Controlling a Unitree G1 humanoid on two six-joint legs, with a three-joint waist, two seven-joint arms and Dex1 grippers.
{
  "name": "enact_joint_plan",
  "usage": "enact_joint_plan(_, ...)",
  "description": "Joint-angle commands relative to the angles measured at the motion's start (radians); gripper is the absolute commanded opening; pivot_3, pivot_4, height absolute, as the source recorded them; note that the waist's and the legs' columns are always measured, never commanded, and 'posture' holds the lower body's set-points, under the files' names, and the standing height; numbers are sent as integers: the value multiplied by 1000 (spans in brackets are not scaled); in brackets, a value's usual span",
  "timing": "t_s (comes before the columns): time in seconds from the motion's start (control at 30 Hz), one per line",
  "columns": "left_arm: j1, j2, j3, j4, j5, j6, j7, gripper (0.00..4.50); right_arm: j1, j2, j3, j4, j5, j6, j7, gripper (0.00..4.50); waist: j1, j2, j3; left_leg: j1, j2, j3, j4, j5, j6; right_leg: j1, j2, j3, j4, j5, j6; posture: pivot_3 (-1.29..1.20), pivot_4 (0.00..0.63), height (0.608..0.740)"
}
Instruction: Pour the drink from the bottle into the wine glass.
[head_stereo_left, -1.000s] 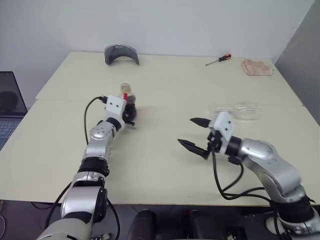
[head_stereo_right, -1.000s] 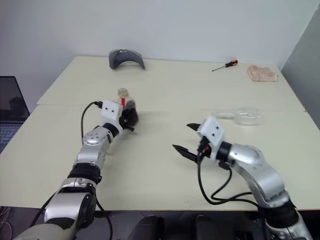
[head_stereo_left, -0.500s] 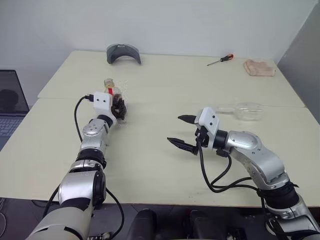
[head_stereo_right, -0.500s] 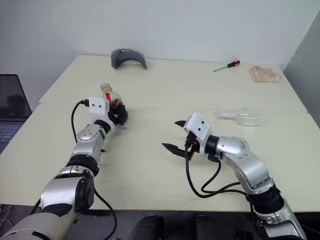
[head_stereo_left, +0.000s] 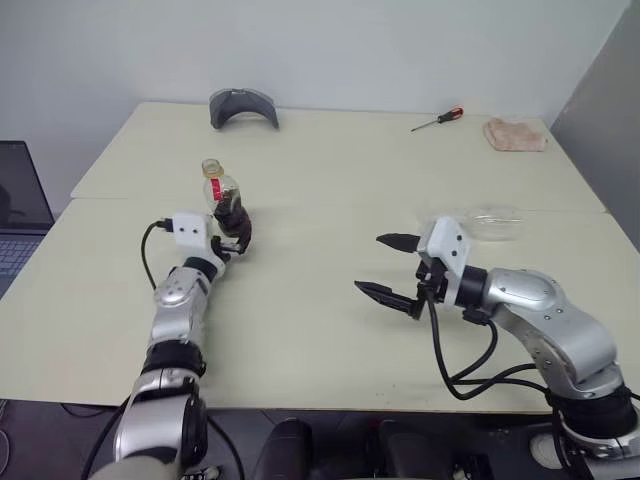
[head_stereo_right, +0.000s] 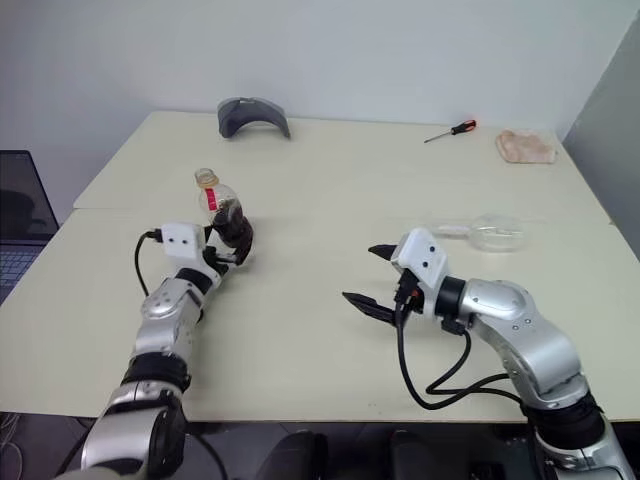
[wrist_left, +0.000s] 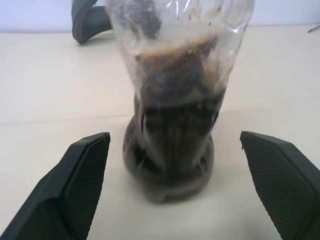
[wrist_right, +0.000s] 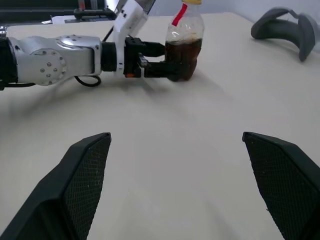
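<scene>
The bottle (head_stereo_left: 222, 197) stood upright on the table (head_stereo_left: 330, 340), between the spread fingers of the left gripper (head_stereo_left: 238, 228), which was released and gripping nothing. The wine glass (head_stereo_left: 486, 222) lay on its side beyond the right gripper (head_stereo_left: 388, 267), also released and empty, apparently ready to right it before pouring.
</scene>
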Motion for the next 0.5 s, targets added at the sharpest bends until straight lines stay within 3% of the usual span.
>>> enact_joint_plan(0.03, 130, 1, 25, -281, -3, 88, 77, 4460, 32, -13, -99, -76, 89, 62, -19, 4500, -2, 0, 0, 0, 0, 0, 0, 0, 0, 0, 0, 0, 0, 0, 0, 0, 150, 740)
enact_joint_plan(0.17, 287, -19, 26, -543, 13, 180, 158, 4460, 66, -1, -195, -109, 191, 145, -71, 4500, 1, 0, 0, 0, 0, -1, 0, 0, 0, 1, 0, -1, 0, 0, 0, 0, 150, 740)
enact_joint_plan(0.27, 357, 3, -62, -694, 82, 224, 134, 4460, 107, 66, -292, -108, 265, 231, -206, 4500, 5, -1, -1, 0, 0, -4, 0, 0, 0, 3, 0, -4, -1, 0, 0, 0, 150, 740)
enact_joint_plan(0.5, 274, 87, -207, -659, 85, 203, -95, 4460, 140, 281, -402, -69, 322, 409, -556, 4500, 8, 1, -2, 1, -1, -6, 0, 0, 0, 5, -1, -6, -2, 0, -1, 0, 150, 740)
